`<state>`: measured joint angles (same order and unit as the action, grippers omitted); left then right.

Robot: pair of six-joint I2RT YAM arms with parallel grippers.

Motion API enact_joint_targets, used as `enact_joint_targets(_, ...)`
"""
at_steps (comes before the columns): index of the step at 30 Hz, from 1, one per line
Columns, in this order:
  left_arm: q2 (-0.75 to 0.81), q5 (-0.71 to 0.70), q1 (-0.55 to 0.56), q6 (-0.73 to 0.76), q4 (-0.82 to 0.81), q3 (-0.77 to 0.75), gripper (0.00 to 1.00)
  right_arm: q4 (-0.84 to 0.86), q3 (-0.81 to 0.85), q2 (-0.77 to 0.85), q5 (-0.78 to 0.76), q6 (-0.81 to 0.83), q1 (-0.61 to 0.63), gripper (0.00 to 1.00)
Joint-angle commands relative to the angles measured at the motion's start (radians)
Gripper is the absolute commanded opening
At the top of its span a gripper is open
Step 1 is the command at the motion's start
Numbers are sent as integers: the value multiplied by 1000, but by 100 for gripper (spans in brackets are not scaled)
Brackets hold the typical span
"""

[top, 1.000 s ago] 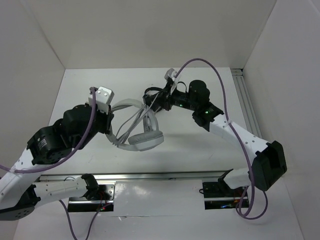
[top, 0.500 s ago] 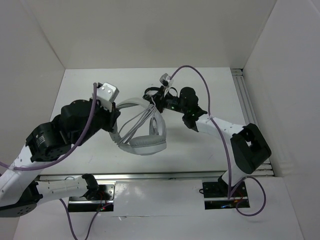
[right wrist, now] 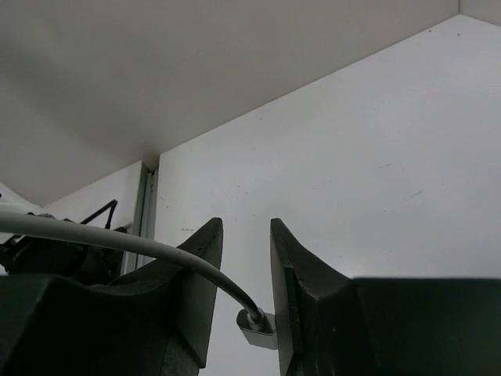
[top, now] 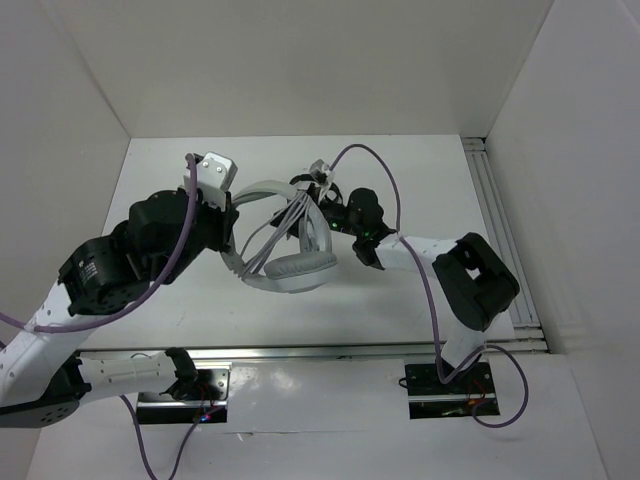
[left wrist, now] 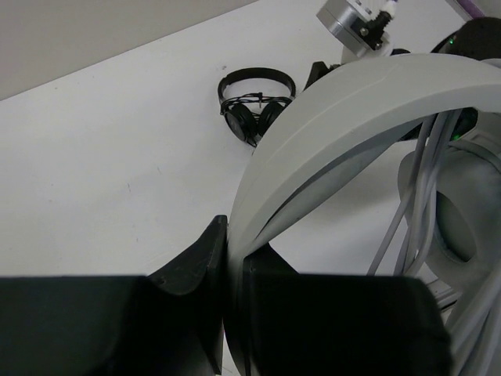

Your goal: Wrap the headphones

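A white table (top: 420, 170) boxed in by plain white walls: the large white and light-grey over-ear headphones (top: 292, 268) are held near the table's middle. The left claw (left wrist: 232, 251) is clenched on the wide headband (left wrist: 352, 94), which arches up and away from its fingers. The right claw (right wrist: 245, 235), just beside the headband on the far-edge side, is opening around the plug end of the thin grey cable (right wrist: 149, 244). Several cable strands cross the band. Small black headphones (left wrist: 254, 98) lie toward the far edge.
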<state>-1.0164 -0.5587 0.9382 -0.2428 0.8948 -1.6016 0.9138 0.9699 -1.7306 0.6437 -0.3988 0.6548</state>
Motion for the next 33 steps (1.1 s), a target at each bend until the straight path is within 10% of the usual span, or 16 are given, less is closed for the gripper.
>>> enact_joint_targets(1, 27, -62, 7, -98, -168, -84, 0, 127, -54, -1, -6, -38, 3, 39)
enact_joint_targets(8, 79, -208, 7, -177, -240, 43, 0, 310, -178, 45, -26, -156, 34, 3)
enact_joint_targets(13, 113, -198, 7, -228, -379, 189, 0, 470, -230, 43, -35, -256, 88, 25)
enact_joint_targets(33, 226, -265, 7, -409, -566, 503, 0, 869, -398, -13, -122, -414, 226, 56)
